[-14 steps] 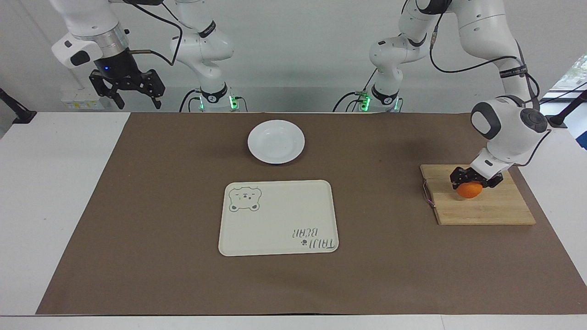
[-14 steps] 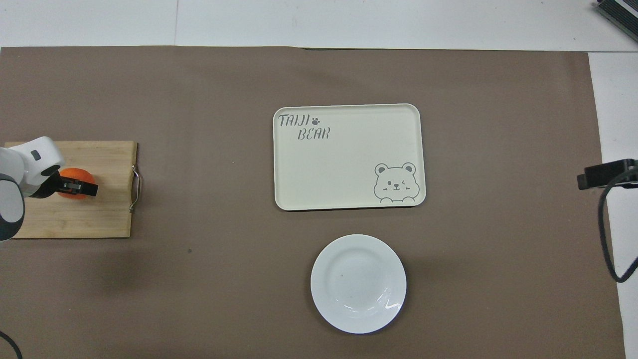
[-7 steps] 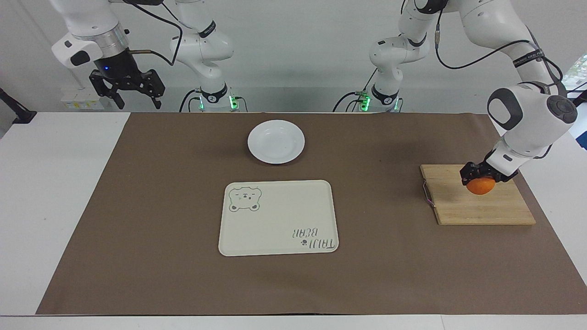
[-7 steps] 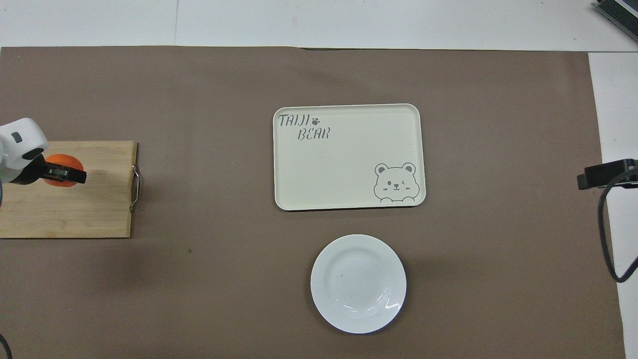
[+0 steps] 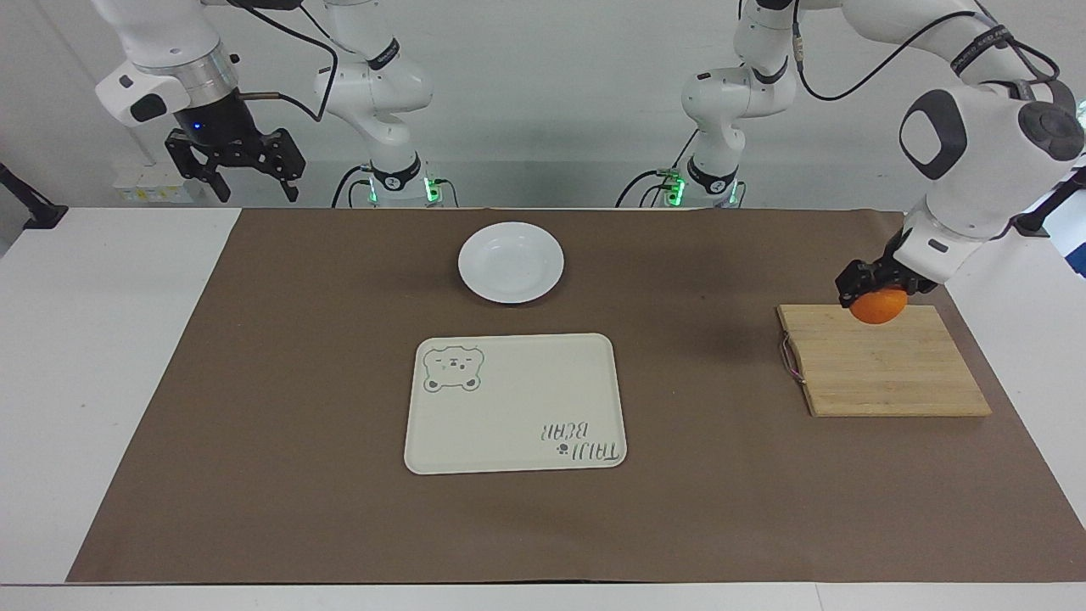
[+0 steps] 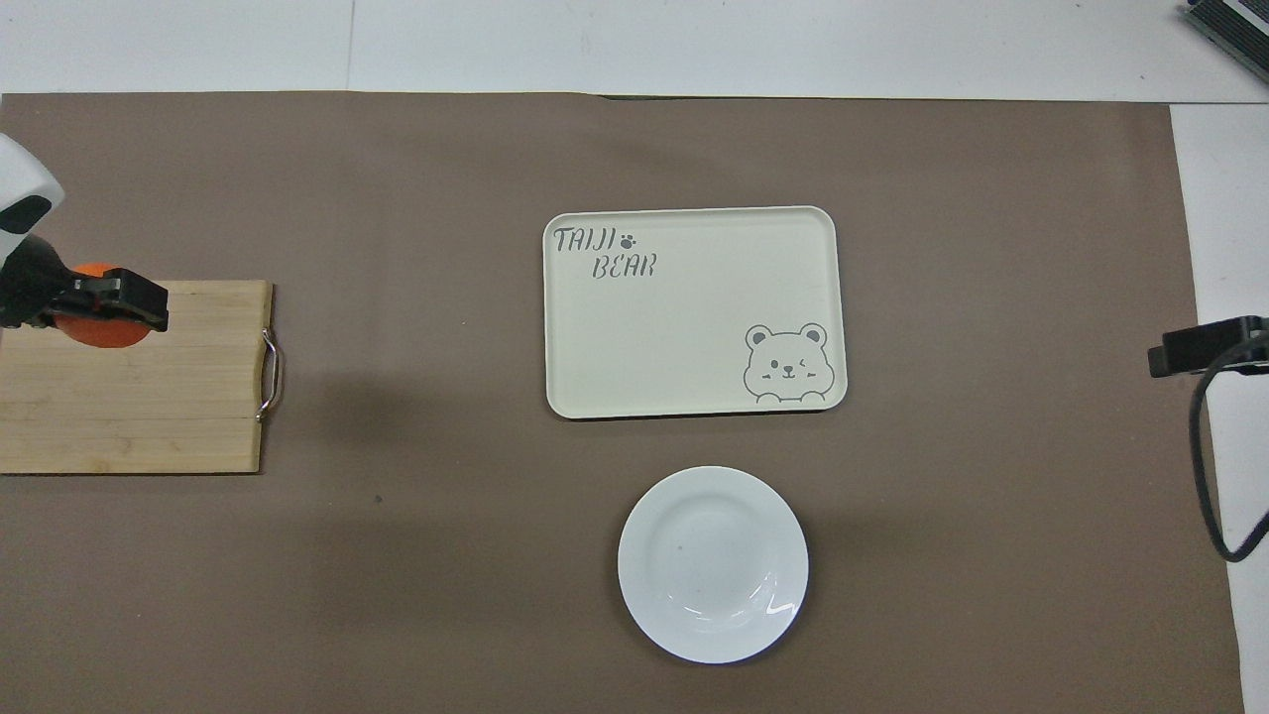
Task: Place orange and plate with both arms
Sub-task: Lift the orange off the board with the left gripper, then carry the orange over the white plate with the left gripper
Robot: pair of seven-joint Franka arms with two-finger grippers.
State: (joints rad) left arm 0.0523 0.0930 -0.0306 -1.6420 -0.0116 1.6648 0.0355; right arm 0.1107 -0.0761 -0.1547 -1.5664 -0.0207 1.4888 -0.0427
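On the bench (image 5: 110,356) we see that most things have not moved: the brown mat (image 5: 322,509), the cream tray with the bear drawing (image 5: 517,407) and the wooden cutting board (image 5: 891,373) lie where they lay a second ago. What has changed is at the left arm's end. The left gripper (image 5: 874,288) has come up from the board and now hangs over the board's half farther from the robots, with its fingers pinching the orange (image 5: 879,307) from above. The orange, which a second ago rested on the board, is now clear of it, directly under the gripper.

The right gripper (image 5: 242,165) waits in the air over the right side of the mat, at the right arm's end, with its fingers spread and nothing between them. The plate (image 5: 511,261) lies on the mat between the two grippers, well apart from each, untouched.

We judge that the orange is picked and lifted, so the carrying comes next; the plate is not yet taken.
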